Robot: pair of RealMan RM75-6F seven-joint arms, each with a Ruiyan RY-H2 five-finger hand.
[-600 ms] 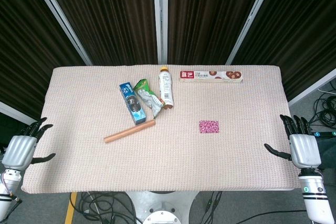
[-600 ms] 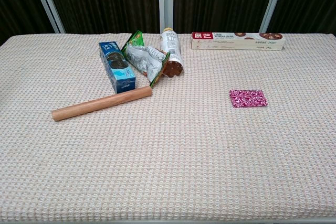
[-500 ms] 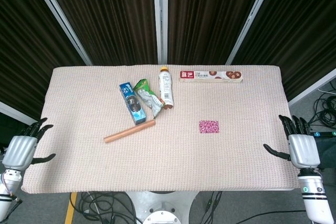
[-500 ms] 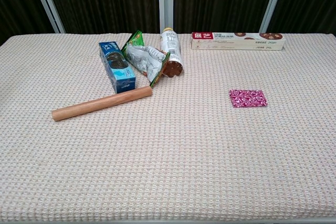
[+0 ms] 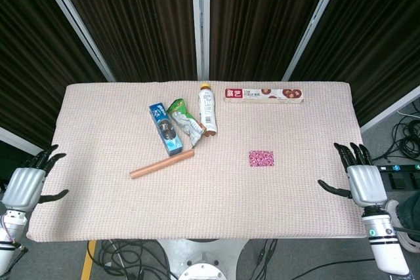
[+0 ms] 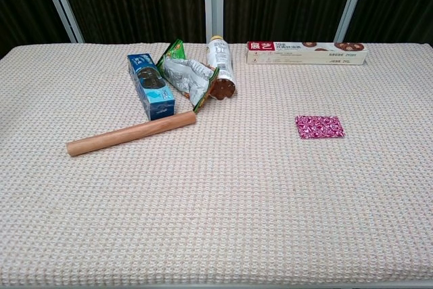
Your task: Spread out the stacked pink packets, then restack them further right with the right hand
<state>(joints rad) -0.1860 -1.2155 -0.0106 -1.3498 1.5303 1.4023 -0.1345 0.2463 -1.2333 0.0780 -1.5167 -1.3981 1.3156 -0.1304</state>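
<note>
Head view: pink packets (image 5: 261,158) lie stacked on the worktop (image 5: 295,201); right robot hand (image 5: 359,181) and left robot hand (image 5: 26,187) both released, fingers spread

robot test lab, staged setup. table (image 5: 98,214) under a pink woven cloth, enclosed by dark pleated curtains (image 5: 144,18) hung between metal posts (image 5: 200,24). loose cables (image 5: 131,254) on the floor beneath (yellow floor tape (image 5: 87,260) at the left).

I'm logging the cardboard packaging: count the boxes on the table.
2. The long biscuit box lies along the far edge, right of centre. The blue box lies left of centre, beside the green snack bag.
</note>
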